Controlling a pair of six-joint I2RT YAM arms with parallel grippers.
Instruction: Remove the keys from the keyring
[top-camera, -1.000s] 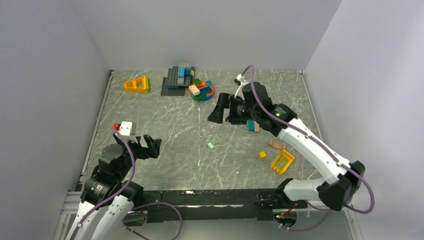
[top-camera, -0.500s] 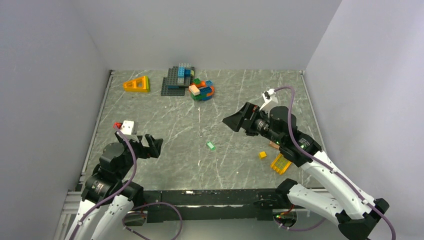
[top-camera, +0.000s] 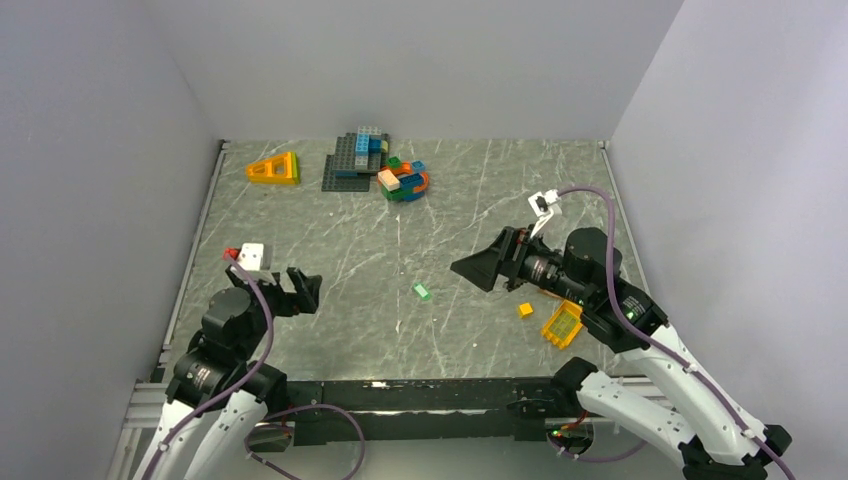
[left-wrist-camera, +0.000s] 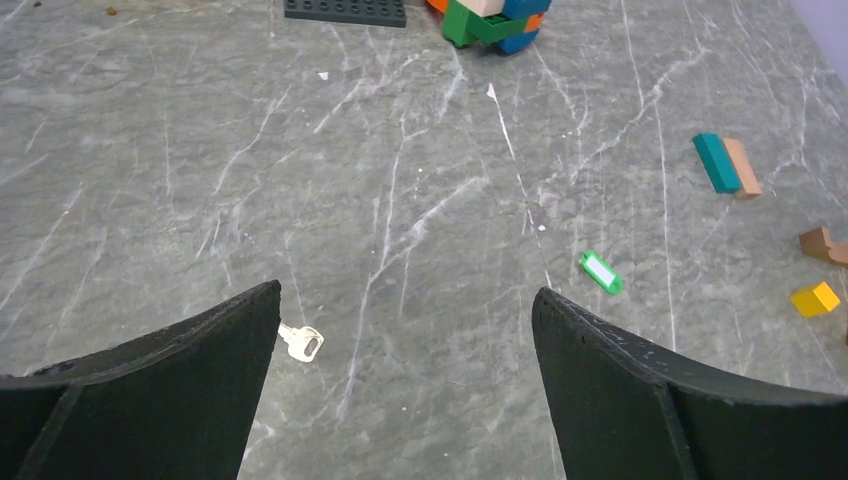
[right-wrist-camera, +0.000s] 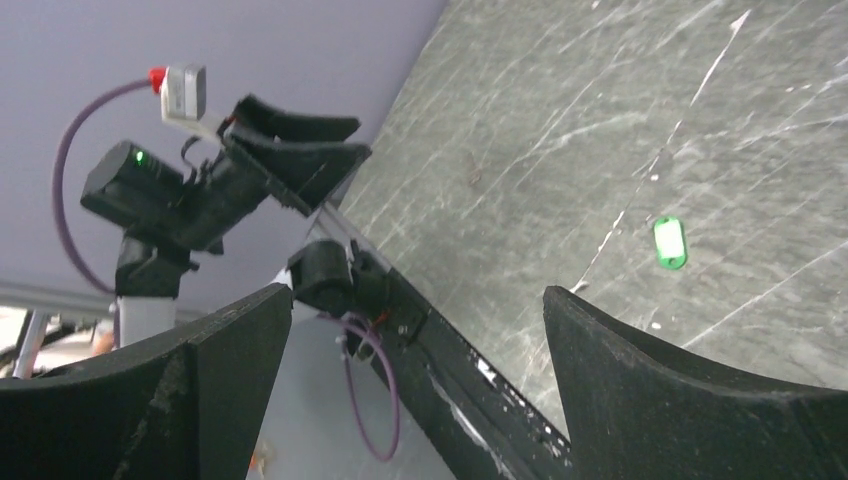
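Grey table (top-camera: 330, 240) is bearing a loose key (left-wrist-camera: 300, 341), likely light, stiff, slippery; pinching its head suits. Left gripper (left-wrist-camera: 405, 295) and right gripper (right-wrist-camera: 420, 295) are gaping empty.

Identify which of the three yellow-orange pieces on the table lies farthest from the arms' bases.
The wedge-shaped piece at the far left, near the dark baseplate; the small cube and the grid tile lie at the near right.

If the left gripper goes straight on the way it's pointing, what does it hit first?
Probably bare tabletop: the open left gripper aims between the small key and the green tag, missing both, though depth is unclear.
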